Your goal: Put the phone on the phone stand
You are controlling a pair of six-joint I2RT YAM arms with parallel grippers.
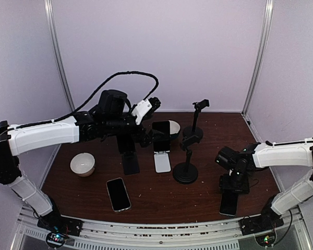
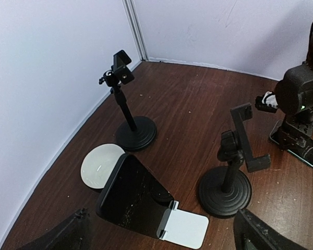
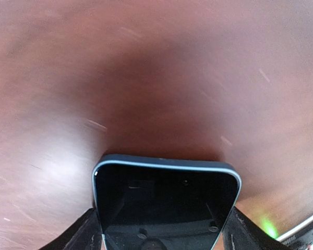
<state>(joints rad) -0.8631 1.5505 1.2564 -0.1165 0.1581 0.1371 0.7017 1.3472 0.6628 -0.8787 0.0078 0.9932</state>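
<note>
— Where's the phone [image 3: 164, 200]?
— Flat on the table [image 3: 146, 78], between the right gripper [image 3: 164, 229] fingers (near end cut off); gripped or not, I cannot tell.
— Left gripper [image 2: 160, 216]?
— Spread wide, empty, by the white stand [image 2: 190, 229].

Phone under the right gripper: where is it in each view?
Top external: phone lower right, near the table's front edge.
Left wrist: far right edge, below the right gripper.
Right wrist: bottom centre, between the fingers.
Shared landmark: the right gripper, over it in every view.
</note>
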